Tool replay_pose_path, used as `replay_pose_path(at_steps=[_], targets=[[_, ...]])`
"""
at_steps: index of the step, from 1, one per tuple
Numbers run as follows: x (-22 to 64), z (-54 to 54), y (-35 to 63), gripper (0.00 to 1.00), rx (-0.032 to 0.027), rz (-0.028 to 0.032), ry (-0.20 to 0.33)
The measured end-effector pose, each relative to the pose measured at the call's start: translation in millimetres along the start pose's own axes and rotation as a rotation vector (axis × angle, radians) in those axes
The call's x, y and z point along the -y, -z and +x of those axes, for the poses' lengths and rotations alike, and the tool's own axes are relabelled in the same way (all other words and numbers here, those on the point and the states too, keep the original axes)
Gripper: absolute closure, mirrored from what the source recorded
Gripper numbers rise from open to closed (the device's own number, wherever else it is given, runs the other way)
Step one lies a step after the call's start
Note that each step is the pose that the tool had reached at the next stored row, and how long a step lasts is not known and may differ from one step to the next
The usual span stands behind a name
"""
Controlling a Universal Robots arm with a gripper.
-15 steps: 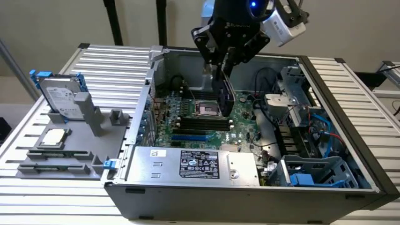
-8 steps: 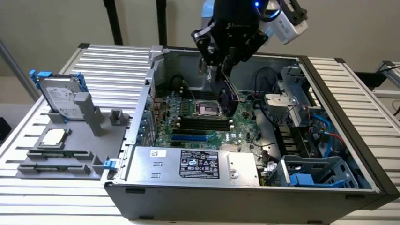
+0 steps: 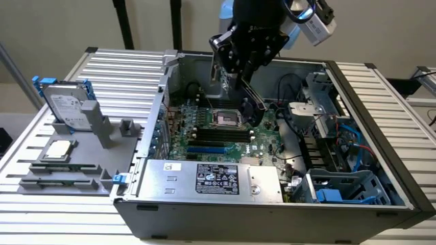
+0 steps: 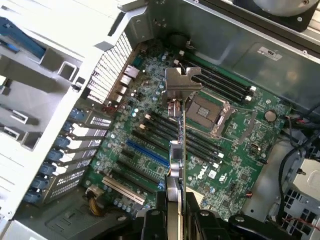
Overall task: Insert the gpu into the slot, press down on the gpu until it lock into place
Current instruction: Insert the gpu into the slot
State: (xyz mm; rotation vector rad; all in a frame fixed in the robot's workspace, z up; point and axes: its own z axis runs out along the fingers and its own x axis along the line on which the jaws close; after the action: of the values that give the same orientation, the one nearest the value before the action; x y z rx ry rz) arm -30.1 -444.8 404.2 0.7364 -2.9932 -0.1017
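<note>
Gripper (image 3: pixel 240 77) of black metal hung over the open grey steel computer case (image 3: pixel 381 168), which lay on its side on a ribbed aluminium table (image 3: pixel 41 224). Its two fingers were closed on the gpu (image 3: pixel 253 104), a thin flat black rectangular card, which pointed steeply downward into the case. In the wrist view the gripper (image 4: pixel 175 220) held the gpu (image 4: pixel 181 85) edge-on, with the card's silver metal bracket at the end away from the fingers. The card's lower end was over the middle of the green motherboard (image 3: pixel 266 145), just beside the square silver processor socket (image 3: pixel 228 118); whether it touched the board could not be told. The slot (image 3: pixel 206 151), a long narrow bright-blue plastic connector strip, lay bare near the motherboard's edge towards the grey labelled power-supply box (image 3: pixel 211 178), well apart from the card. In the wrist view the slot (image 4: pixel 147 152) ran beside the card's line, not under it. Parallel black memory slots (image 3: pixel 221 135) lay between the socket and the blue strip. A silver hard drive with blue clips (image 3: pixel 65 104) stood on a grey holder near the table's edge, outside the case.
</note>
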Motion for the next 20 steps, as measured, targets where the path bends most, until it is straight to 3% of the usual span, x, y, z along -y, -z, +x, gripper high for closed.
replay_pose_path(at_steps=[20], targets=[[0.0,0.0,0.0,0.74,-0.0274,0.0151,0.363]])
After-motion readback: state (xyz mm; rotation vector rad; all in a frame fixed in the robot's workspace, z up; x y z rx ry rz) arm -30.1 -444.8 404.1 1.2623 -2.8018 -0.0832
